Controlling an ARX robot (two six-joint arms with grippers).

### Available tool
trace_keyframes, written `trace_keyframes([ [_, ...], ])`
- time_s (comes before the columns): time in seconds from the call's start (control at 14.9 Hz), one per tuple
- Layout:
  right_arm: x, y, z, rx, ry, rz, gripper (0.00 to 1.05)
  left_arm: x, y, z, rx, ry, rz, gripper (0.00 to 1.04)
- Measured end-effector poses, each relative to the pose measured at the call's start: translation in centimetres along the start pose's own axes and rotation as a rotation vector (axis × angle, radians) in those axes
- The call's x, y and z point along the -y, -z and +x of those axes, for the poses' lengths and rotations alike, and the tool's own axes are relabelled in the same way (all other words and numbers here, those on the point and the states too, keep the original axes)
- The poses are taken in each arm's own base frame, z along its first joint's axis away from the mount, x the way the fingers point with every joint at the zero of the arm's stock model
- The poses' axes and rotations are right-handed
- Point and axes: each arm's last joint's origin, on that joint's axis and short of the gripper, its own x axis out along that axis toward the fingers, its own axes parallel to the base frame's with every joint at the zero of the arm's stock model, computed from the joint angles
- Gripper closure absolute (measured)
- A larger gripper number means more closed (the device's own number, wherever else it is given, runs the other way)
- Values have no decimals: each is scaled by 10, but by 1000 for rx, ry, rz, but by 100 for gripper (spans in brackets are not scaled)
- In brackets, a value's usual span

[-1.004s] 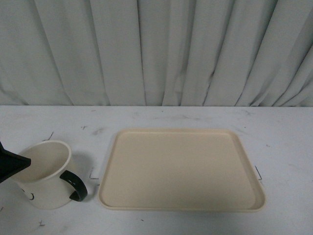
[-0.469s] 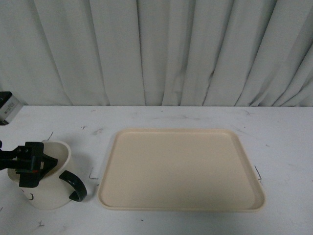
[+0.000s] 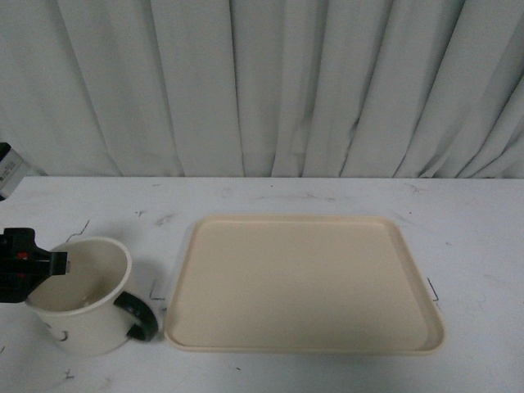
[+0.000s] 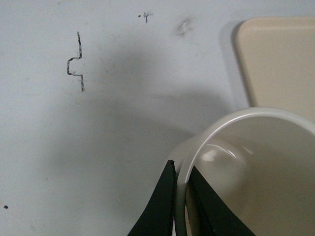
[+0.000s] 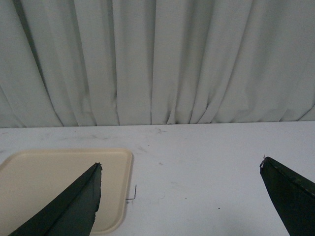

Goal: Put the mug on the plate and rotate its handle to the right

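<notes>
Where the white bench (image 3: 344, 196) runs toward its front left corner:

1. The mug (image 3: 78, 299): cream-white, upright, mouth open. It sits off the plate (image 3: 303, 282), just beside that plate's left edge. Whether its base touches the bench cannot be told.
2. The handle (image 3: 137, 315): glossy black loop, turned toward the bench's front right, its outer curve close to the plate's near left corner.
3. The plate: beige, rectangular, rounded corners, raised rim. It lies flat at mid-bench with nothing on it.
4. Left claw (image 3: 29, 266): at the mug's left rim. In the left wrist view the claw (image 4: 181, 196) is closed down on the mug (image 4: 256, 162) wall, one black finger (image 4: 160, 206) outside and the other inside.
5. Right claw (image 5: 182, 196): seen in the right wrist view only, spread wide, holding nothing, above bare bench beyond the plate's (image 5: 49, 177) right edge.
6. Pale curtain (image 3: 262, 82): hangs in folds along the bench's far edge.
</notes>
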Motion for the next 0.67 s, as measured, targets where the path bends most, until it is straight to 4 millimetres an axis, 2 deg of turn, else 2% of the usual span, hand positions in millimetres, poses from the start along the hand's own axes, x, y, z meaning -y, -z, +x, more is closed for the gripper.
trace_keyframes([
  [0.07,0,0,0,0,0,0,6,7,-6,-11,21,9,20,101],
  [0.13,0,0,0,0,0,0,6,17,-15,-22,57,28,46,101],
  [0.27,0,0,0,0,0,0,6,46,-34,-40,149,75,113,101],
  [0.33,0,0,0,0,0,0,6,62,-43,-42,179,104,139,101],
  [0.47,0,0,0,0,0,0,6,99,-50,-36,200,160,177,101],
  [0.67,0,0,0,0,0,0,6,154,-48,-15,180,256,196,101],
])
